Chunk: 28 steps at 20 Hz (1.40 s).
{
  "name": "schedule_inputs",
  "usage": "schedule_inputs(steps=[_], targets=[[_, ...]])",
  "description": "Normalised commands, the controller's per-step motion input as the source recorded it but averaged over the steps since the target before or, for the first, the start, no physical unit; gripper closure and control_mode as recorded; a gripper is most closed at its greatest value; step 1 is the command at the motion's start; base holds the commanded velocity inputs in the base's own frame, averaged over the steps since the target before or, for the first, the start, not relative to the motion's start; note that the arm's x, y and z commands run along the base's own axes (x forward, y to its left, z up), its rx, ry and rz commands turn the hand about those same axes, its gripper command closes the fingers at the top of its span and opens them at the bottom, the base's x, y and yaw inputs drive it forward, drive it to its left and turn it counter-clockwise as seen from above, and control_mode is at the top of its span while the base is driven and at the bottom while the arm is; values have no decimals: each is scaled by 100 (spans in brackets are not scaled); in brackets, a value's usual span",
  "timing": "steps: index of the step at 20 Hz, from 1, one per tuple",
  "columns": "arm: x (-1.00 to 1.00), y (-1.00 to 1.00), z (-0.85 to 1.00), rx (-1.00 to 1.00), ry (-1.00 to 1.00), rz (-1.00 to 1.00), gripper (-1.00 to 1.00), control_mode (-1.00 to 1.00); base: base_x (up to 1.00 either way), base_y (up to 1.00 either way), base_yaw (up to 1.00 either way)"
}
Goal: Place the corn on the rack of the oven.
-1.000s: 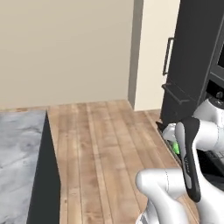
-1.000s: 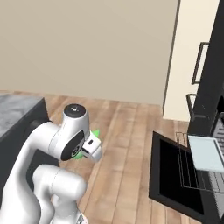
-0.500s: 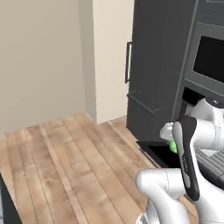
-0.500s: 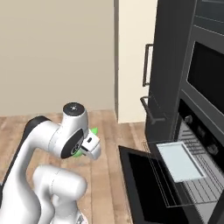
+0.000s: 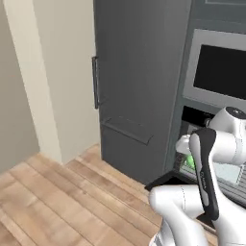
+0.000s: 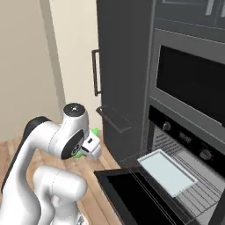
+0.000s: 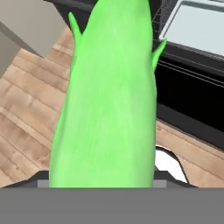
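Floor (image 5: 57,197) of pale wood planks runs up to a beige wall (image 6: 26,66) and dark cabinets (image 5: 139,72). Right of them the oven (image 6: 184,132) stands open, door (image 6: 132,197) dropped, a pale tray (image 6: 167,171) on its rack (image 6: 197,189). The claw (image 6: 90,145) grips the corn (image 7: 109,96), held up near the door.

No readable text, label or number anywhere — the oven (image 6: 184,132) panel (knobs, display) shows only faint digits, too blurred to read.

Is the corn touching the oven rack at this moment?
Apart. The right base view shows the corn up at the tool, left of the open oven, with floor between it and the rack.
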Motion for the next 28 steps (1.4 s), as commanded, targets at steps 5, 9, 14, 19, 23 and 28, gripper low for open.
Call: schedule_inputs(steps=[5, 9, 14, 19, 23, 28], targets=[[0, 0, 0, 0, 0, 0, 100, 100, 74, 51, -77], [0, 0, 0, 0, 0, 0, 100, 100, 57, 14, -77], [0, 0, 0, 0, 0, 0, 100, 100, 71, 3, -69], [0, 0, 0, 0, 0, 0, 100, -100, 34, 4, -12], [12, -8, -23, 0, -8, 2, 100, -100, 0, 0, 0], [66, -88, -74, 1, -21, 3, 100, -100, 0, 0, 0]])
